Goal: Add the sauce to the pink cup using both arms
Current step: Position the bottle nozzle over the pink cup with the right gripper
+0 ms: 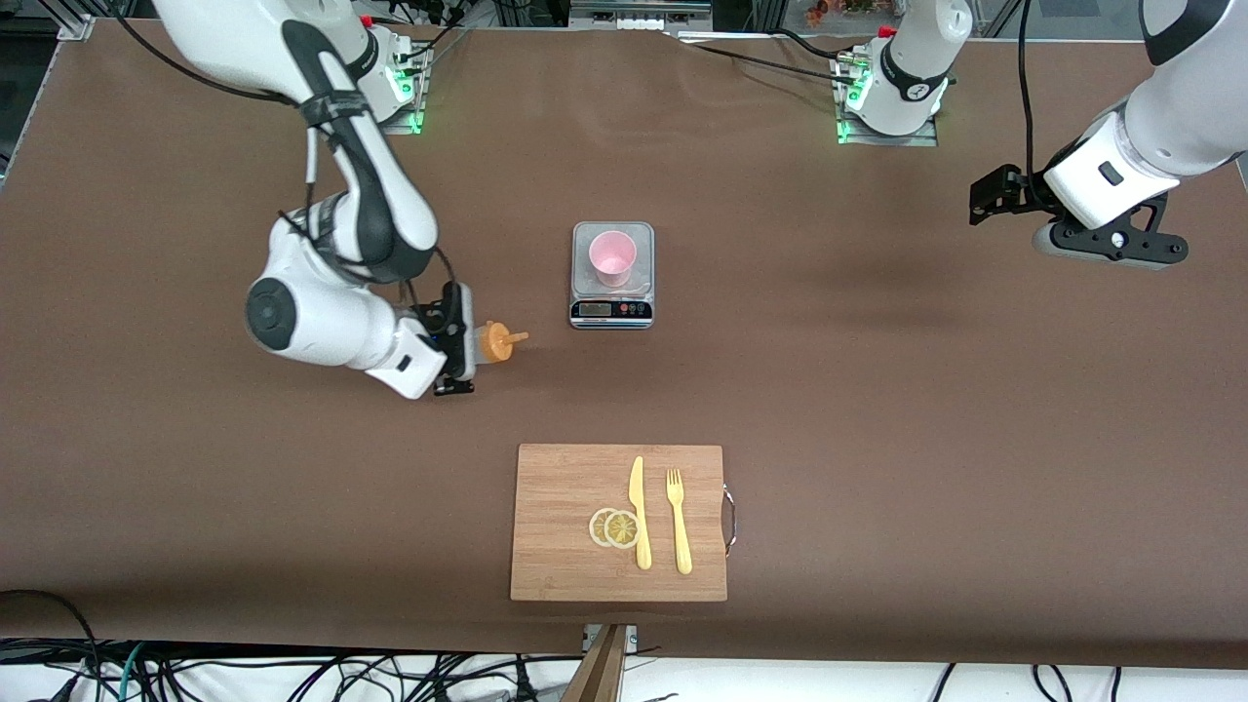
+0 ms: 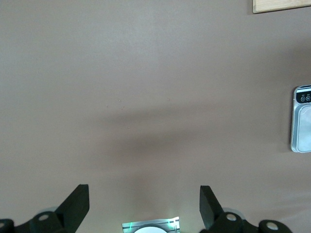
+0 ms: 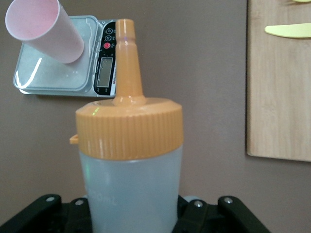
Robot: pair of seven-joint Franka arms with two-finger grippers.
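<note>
Sauce bottle [image 3: 131, 160] clamped between right gripper [image 1: 458, 336] jaws, nozzle toward scale [image 1: 611, 278].

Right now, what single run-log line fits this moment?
right tool: shut on translucent squeeze bottle with orange nozzle cap | left tool: open, waiting | pale pink plastic cup: on grey kitchen scale

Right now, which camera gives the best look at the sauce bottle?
The right wrist view: the sauce bottle fills the frame, orange cap and nozzle clear, held in the right gripper. The front view shows only its orange cap past the gripper. The left wrist view does not show it.
</note>
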